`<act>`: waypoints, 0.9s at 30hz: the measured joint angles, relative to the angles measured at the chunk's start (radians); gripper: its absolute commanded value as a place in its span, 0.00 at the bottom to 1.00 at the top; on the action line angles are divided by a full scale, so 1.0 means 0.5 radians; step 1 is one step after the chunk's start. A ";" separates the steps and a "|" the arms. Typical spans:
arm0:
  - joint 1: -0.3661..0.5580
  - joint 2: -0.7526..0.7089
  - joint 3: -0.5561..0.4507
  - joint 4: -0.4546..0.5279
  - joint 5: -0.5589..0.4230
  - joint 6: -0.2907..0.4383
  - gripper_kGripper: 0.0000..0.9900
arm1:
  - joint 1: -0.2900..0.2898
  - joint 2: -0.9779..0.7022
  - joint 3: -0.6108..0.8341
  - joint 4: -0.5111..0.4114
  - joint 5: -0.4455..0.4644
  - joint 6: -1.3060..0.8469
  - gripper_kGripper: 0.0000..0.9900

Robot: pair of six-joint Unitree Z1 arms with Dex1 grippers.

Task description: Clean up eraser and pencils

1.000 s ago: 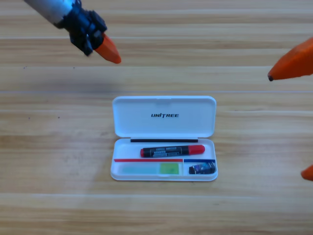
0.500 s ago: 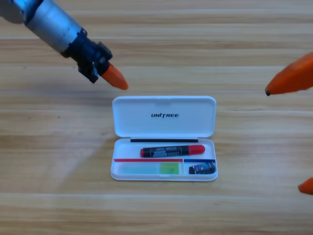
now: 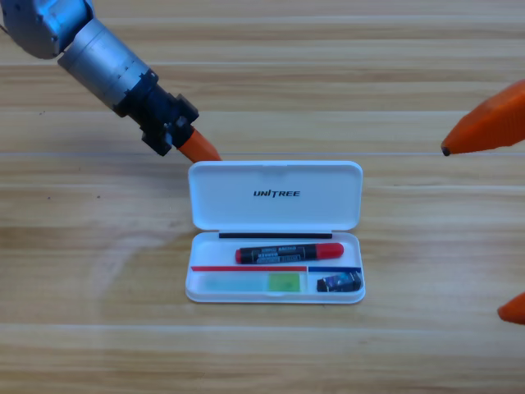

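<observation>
Left gripper (image 3: 199, 148) upper left of frame, tips at open lid's top-left corner, possibly touching; cannot tell jaw gap. Right gripper (image 3: 480, 222) at right edge, spread wide. White case (image 3: 275, 230) centre: black-red pencil (image 3: 289, 252), flat pale-blue and green piece (image 3: 254, 282), eraser (image 3: 340, 282) inside.

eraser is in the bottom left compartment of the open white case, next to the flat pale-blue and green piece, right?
Not quite: the high view shows the eraser in the bottom right compartment of the open white case, not the left. It does sit next to the flat pale-blue and green piece, which fills the bottom left compartment.
</observation>
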 measured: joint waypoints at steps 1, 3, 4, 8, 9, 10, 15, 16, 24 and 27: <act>-0.004 0.000 -0.006 0.009 -0.003 0.010 0.00 | 0.000 0.000 0.000 0.000 0.000 0.000 1.00; -0.013 0.000 -0.019 0.044 -0.011 0.033 0.00 | 0.000 0.000 0.000 0.000 0.000 0.000 1.00; -0.018 0.000 -0.020 0.064 -0.015 0.044 0.00 | 0.000 0.000 0.000 0.000 0.000 0.000 1.00; -0.059 0.000 -0.020 0.118 -0.017 0.091 0.00 | 0.000 0.000 0.000 0.000 0.000 0.000 1.00; -0.072 0.000 -0.020 0.123 -0.019 0.093 0.00 | 0.000 0.000 0.000 0.000 0.000 0.000 1.00; -0.085 0.000 -0.020 0.126 -0.024 0.094 0.00 | 0.000 0.000 0.000 0.000 0.000 0.000 1.00; -0.137 0.000 -0.014 0.142 -0.056 0.119 0.00 | 0.000 0.000 0.000 0.000 0.000 0.000 1.00; -0.146 -0.001 -0.009 0.144 -0.056 0.128 0.00 | 0.000 0.000 0.000 0.000 0.000 0.000 1.00; -0.205 -0.006 0.046 0.144 -0.054 0.149 0.00 | 0.000 0.000 0.000 0.000 0.000 0.000 1.00; -0.220 -0.015 0.069 0.144 -0.048 0.151 0.00 | 0.000 0.000 0.000 0.000 0.000 0.000 1.00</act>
